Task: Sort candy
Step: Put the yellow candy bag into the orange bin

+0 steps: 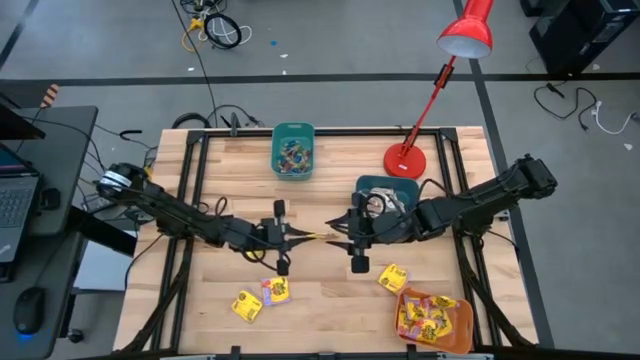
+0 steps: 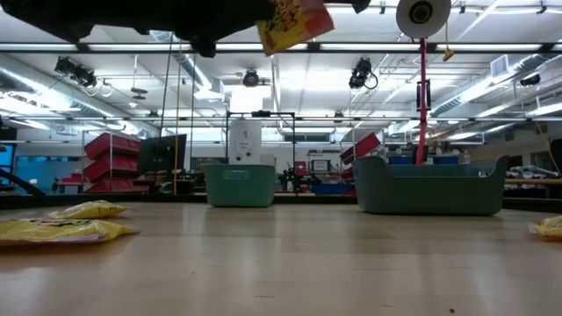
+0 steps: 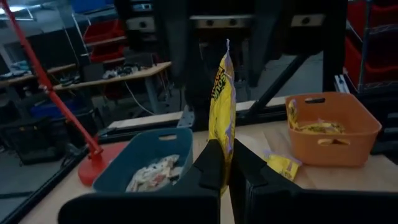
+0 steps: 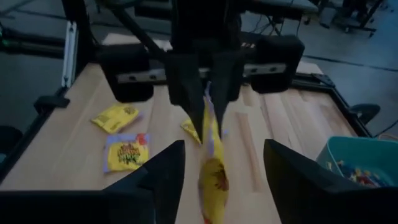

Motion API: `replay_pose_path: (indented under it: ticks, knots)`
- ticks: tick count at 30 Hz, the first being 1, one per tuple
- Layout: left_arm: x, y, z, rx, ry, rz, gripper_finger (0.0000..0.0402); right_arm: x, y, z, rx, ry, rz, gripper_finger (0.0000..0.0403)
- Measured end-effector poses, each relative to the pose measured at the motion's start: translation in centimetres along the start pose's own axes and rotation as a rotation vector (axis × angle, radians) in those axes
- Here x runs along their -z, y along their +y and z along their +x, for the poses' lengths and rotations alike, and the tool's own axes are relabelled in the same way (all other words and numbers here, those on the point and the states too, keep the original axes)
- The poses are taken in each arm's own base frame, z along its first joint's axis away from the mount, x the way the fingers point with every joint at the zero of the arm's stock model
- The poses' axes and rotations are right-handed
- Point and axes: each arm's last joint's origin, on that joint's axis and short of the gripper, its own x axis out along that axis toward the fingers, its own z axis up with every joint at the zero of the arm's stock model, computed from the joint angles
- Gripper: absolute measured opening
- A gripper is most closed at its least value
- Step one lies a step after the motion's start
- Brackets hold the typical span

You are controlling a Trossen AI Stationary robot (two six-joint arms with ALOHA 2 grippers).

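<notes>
Two grippers meet nose to nose over mid-table in the high view, just in front of the dark bin (image 1: 388, 196): left gripper (image 1: 292, 236) clamped on a yellow packet (image 1: 314, 237), right gripper (image 1: 345, 237) facing it with fingers spread wide on either side of the packet, not touching it. Loose packets (image 1: 262, 297) lie on the table nearer its front edge than the dark bin, one more (image 1: 391, 277) sits just beside the orange bin (image 1: 433, 319), which already holds yellow packets; the teal bin (image 1: 293, 149) beyond the dark bin holds small coloured pieces. Low view: the held packet (image 2: 294, 24) hangs high above the tabletop, well in front of the dark bin (image 2: 432, 184); two packets (image 2: 61, 230) lie flat on the wood. Left wrist view: the packet (image 3: 222, 112) stands on edge, pinched at its lower end between the left fingers (image 3: 208, 168); dark bin (image 3: 144, 160) holds pale pieces. Right wrist view: the right fingers (image 4: 163, 174) stand wide apart with the packet (image 4: 211, 168) in the gap, its far end in the left gripper (image 4: 205, 87). Step looks like a mid-air exchange between the arms, left gripper alone holding. Next, as I read it: either the right arm backs off and the left carries, or the right closes before the left lets go; then to the orange bin.
</notes>
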Motion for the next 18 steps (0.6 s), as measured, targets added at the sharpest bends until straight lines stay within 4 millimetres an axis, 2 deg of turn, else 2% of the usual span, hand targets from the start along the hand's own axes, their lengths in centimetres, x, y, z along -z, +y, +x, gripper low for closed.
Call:
replay_pose_path:
  ticks: [4,8,18]
  knots:
    - [0.2,-0.5,0.9,0.008,0.009,0.023,0.0006,0.1,-0.1,0.0,0.002,0.007,0.000,0.0196]
    - [0.5,-0.7,1.4,0.010,0.021,0.031,0.0006,0.1,0.1,0.0,-0.034,0.009,0.000,0.0171]
    - [0.0,-0.7,1.3,0.011,-0.019,0.019,0.0007,0.3,0.2,0.0,-0.058,0.030,-0.021,0.0043]
